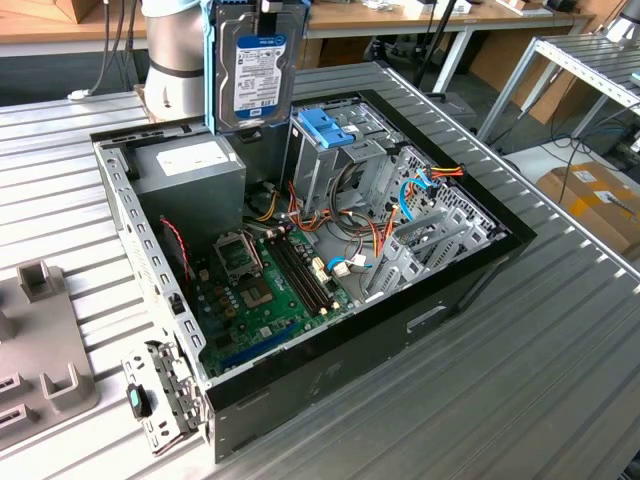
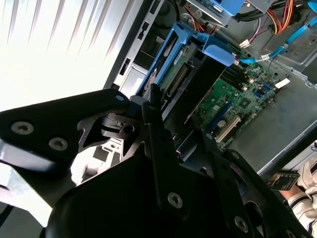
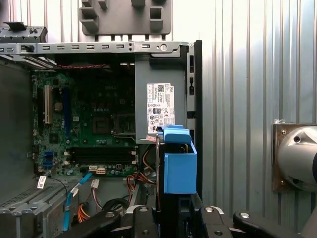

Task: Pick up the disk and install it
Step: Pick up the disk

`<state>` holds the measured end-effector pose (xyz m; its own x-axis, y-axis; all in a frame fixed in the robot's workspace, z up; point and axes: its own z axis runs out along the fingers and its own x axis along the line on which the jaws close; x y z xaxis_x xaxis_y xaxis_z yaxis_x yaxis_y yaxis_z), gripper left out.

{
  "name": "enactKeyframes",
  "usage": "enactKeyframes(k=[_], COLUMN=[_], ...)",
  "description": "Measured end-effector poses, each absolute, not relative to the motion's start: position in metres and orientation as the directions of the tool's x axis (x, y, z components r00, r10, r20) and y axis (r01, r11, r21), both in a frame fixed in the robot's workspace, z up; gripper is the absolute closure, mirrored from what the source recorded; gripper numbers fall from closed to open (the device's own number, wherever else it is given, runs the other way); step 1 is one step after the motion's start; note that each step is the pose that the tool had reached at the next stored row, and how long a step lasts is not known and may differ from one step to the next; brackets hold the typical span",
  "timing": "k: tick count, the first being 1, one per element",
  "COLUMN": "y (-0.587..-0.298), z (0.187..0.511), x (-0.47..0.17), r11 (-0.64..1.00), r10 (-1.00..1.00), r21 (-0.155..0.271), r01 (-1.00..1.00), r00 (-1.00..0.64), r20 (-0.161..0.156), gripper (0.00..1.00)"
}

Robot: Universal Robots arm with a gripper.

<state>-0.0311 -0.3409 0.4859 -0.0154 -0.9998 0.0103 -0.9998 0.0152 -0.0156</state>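
The disk (image 1: 255,70) hangs upright above the back of the open computer case (image 1: 470,280), with its white and blue label facing the exterior camera and light blue rails along its sides. My gripper (image 1: 268,8) is shut on its upper end. In the first wrist view the disk appears edge-on, as a blue rail (image 2: 183,64) and a blue block (image 3: 179,166), clamped between the black fingers (image 2: 157,134) of the gripper (image 3: 173,220). It is above the gap between the grey power supply (image 1: 190,170) and the metal drive cage with a blue latch (image 1: 325,125), touching neither.
The green motherboard (image 1: 265,275) and loose cables (image 1: 420,185) lie inside the case. The arm's base (image 1: 175,50) stands behind it. A grey fixture (image 1: 40,340) sits on the ribbed table at the exterior view's left. Shelving (image 1: 590,70) and a cardboard box (image 1: 600,200) stand off the table.
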Motion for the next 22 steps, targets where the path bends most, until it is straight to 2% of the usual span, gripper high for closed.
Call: enactKeyframes(k=[22], y=[-0.34], z=[0.485], x=[-0.02], r11=[0.015], r10=[-1.0], r21=[-0.016], r01=[-1.0], r00=[-0.015], r20=[0.01], gripper=[0.65])
